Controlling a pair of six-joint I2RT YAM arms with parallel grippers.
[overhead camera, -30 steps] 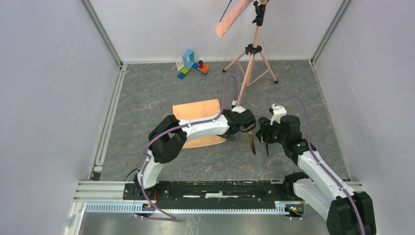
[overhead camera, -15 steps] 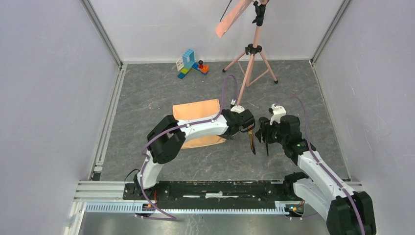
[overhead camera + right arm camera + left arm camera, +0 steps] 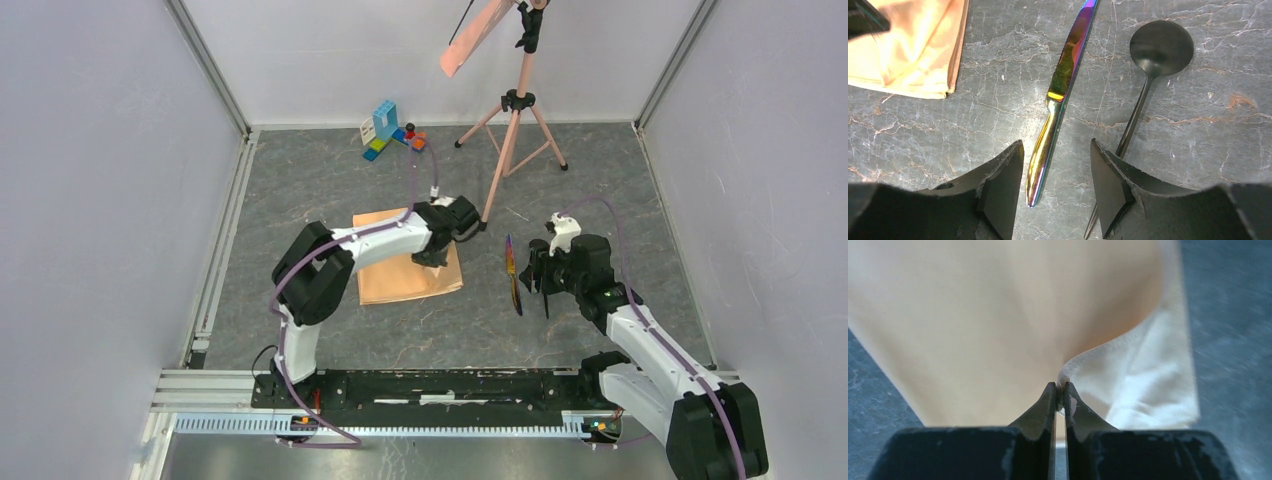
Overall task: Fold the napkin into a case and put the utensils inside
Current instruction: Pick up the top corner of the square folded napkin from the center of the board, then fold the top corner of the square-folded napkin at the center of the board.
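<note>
1. Left fingers: clamped shut on a hemmed edge of the napkin, with the hem lifted a little off the layer beneath; judged a grip for drawing the cloth over into the next fold toward a case.
2. Napkin: flat on the desk near its middle, at 9 o'clock of the utensils and well apart from them; no finished pouch to be seen.
3. Right fingers: spread open and holding nothing, poised on either side of the handle of the iridescent knife; judged a ready stance ahead of a pickup.
4. Black spoon: just beside the knife at its 3 o'clock in the right wrist view, roughly parallel to it, both flat on the desk.
5. Hidden or unclear: far part of the napkin beneath the left arm in the top view; number of cloth layers unreadable in the blurred left wrist view; knife tip cut by the frame edge; end of the spoon handle behind a finger; spoon barely discernible from above.
</note>
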